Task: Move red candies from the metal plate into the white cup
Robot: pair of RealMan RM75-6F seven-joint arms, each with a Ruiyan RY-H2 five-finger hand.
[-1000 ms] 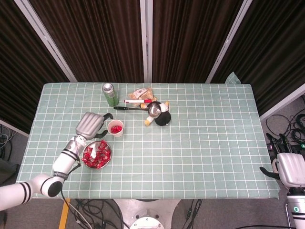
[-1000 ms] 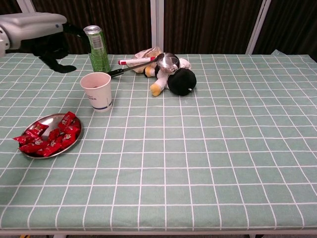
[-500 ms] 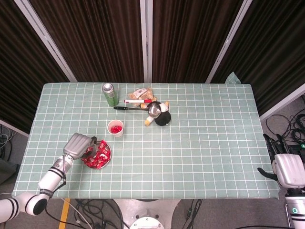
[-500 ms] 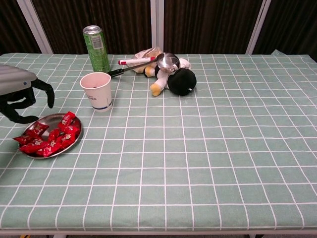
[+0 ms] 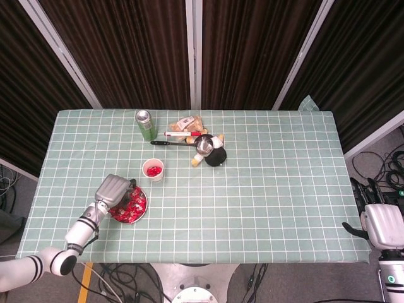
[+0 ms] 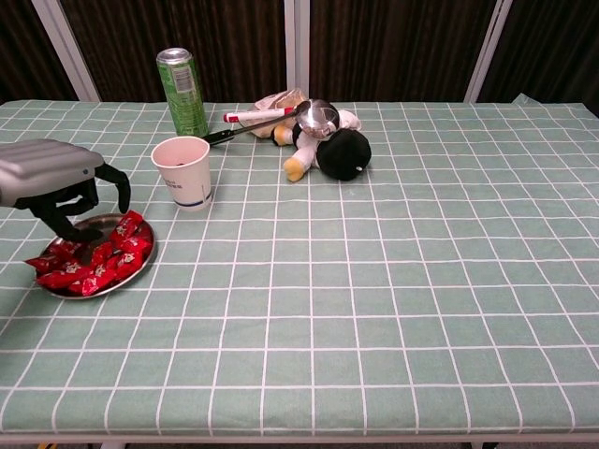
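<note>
1. Left hand (image 6: 58,182) hung over the metal plate (image 6: 131,274) with its dark fingers (image 6: 82,230) curled downward onto the red candies (image 6: 114,254); whether anything was actually pinched between them could not be told from either view.
2. Right hand (image 5: 383,226) sat off the table's right edge, near the floor cables, and its finger state could not be read.
3. That plate lay near the table's front-left corner, with the white cup (image 6: 182,172) just behind it and slightly right, the two standing apart.
4. Most of the checked tablecloth (image 6: 393,299) to the right and front of the plate was open cloth; the green can (image 6: 183,93), red marker (image 6: 256,116), ladle (image 6: 315,116) and plush toy (image 6: 339,150) clustered toward the back centre.
5. Compared with half a second earlier, the left hand had shifted rightward from beside the plate's left rim to directly above the candies, fingers now reaching into the pile.
6. Only the head view showed red candy (image 5: 153,170) already inside the cup and the right hand; only the chest view showed the fingers' contact with the pile.
</note>
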